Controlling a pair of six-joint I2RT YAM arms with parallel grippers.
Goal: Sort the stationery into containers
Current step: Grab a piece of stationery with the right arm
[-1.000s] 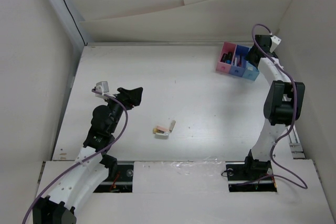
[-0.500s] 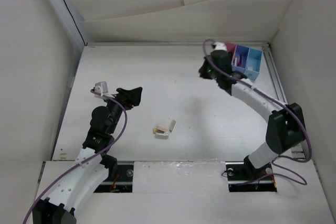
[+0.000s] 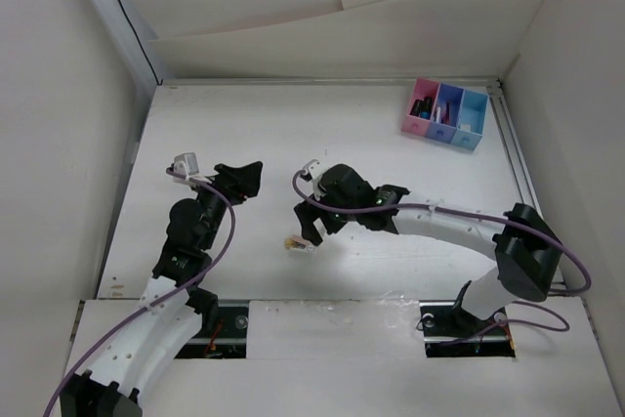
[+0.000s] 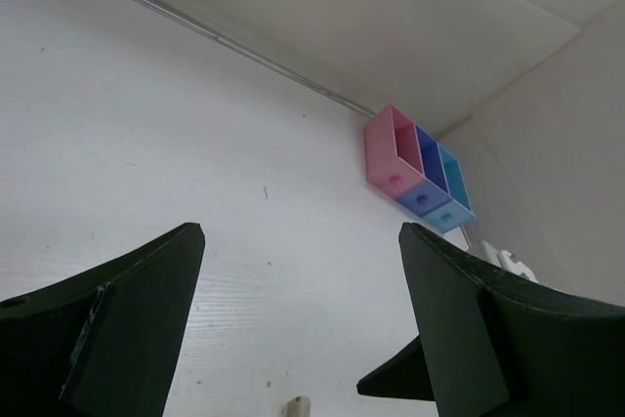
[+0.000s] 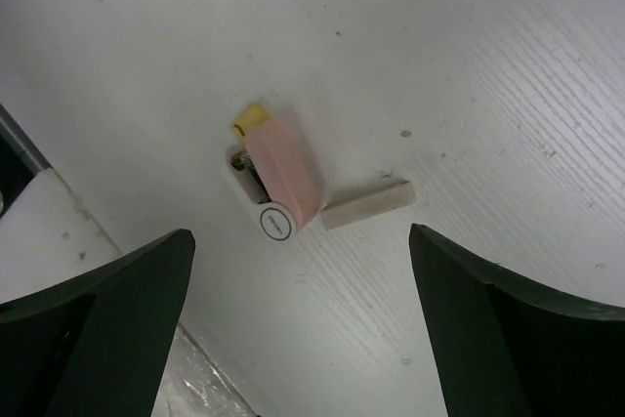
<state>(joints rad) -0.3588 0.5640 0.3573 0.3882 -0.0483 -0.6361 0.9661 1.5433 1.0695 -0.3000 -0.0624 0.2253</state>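
Two pieces of stationery lie together on the bench [image 3: 293, 124], near its front middle. One is a pink piece [image 5: 283, 171] with a yellow tip at one end and a round white cap at the other. The second is a short beige block [image 5: 363, 204]. The block lies just beside the capped end and angles away from it; whether the two touch I cannot tell.

Right claw [image 5: 301, 231] hangs over them with its fingers spread wide. One finger is on each side of the pair, clear of both, and it grips nothing. Its arm reaches from the right base far across to the middle of the bench. In the top view the claw covers part of the pair, so only a bit of yellow and white shows at its lower left.

Left claw [image 4: 301, 236] is also apart, with nothing between its fingers. It is raised off the bench on the left side, well apart from the pair, and points toward the far right corner.

Three joined bins [image 4: 391, 153] stand in a row in that corner. The pink bin [image 3: 413, 127] is on the left, the blue bin [image 3: 439, 132] in the middle, and the light blue bin [image 3: 467, 139] on the right. Dark items sit in the pink bin and something small shows in the blue bin, but they are too small to identify.
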